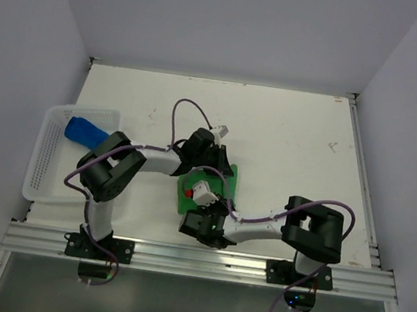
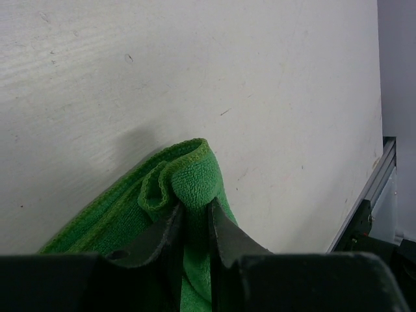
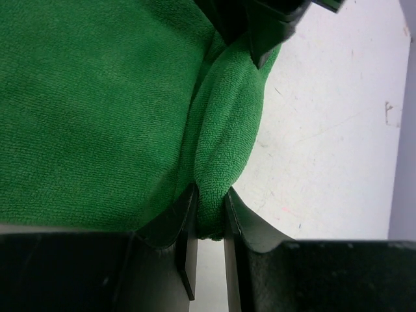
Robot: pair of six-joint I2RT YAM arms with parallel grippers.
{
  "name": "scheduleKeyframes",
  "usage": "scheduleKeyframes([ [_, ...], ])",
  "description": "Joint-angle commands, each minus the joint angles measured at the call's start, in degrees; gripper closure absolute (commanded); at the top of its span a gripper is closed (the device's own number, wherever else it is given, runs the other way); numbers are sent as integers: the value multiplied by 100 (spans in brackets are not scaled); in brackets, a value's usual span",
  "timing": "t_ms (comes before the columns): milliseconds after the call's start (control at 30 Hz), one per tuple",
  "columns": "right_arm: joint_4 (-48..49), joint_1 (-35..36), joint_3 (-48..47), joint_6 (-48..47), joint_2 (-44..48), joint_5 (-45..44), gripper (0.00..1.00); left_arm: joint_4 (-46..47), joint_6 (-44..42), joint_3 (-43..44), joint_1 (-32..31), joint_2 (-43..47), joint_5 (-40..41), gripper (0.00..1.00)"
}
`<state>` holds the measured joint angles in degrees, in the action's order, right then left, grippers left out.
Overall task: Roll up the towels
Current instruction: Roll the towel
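Clearly, both claws are closed on the same cloth, the green towel [image 1: 228, 178], which lies on the white table [image 1: 294, 144] in the middle of the near part, between the two wrists. In the overhead view most of this towel is hidden under the arms, and only its green edges show at the right and at the lower left of the wrists. The left gripper [image 2: 195, 218] has its two dark jaws pressed together on a thick fold of the green towel [image 2: 188, 179]. Just above the jaws the hem is curled over into a small loop, and the rest of the cloth spreads flat to the lower left on the table. The right gripper [image 3: 209, 198] also pinches the green towel [image 3: 97, 110]. Its jaws stand close together with a rounded, rolled ridge of the cloth squeezed between them. From there the ridge runs away along the edge of the towel up to the far end, where the dark fingers [image 3: 263, 36] of the left gripper hold it. So the two claws grip the same rolled edge at its two ends, and the bare table lies just beside this edge. The flat part of the towel fills the left side of the right wrist view. The blue towel [image 1: 85, 131] is well apart from all this: it lies as a short roll in the far end of the white mesh basket [image 1: 37, 172], which stands at the left edge of the table, beside the left arm.
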<state>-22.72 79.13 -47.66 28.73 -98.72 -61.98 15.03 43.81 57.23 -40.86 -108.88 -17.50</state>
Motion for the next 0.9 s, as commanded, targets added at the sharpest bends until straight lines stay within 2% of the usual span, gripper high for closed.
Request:
scheduleKeyframes([
  [0,-505,287,-515,-420,-393,98,100,914,-268,-80,324,297,370,100],
  [400,-409,392,-1070,-1387,-1158,818,100,563,-769,-414,386,640,519,100],
  [867,-181,401,-947,-1151,-1167,1231,100,387,-962,-810,412,737,984,100],
])
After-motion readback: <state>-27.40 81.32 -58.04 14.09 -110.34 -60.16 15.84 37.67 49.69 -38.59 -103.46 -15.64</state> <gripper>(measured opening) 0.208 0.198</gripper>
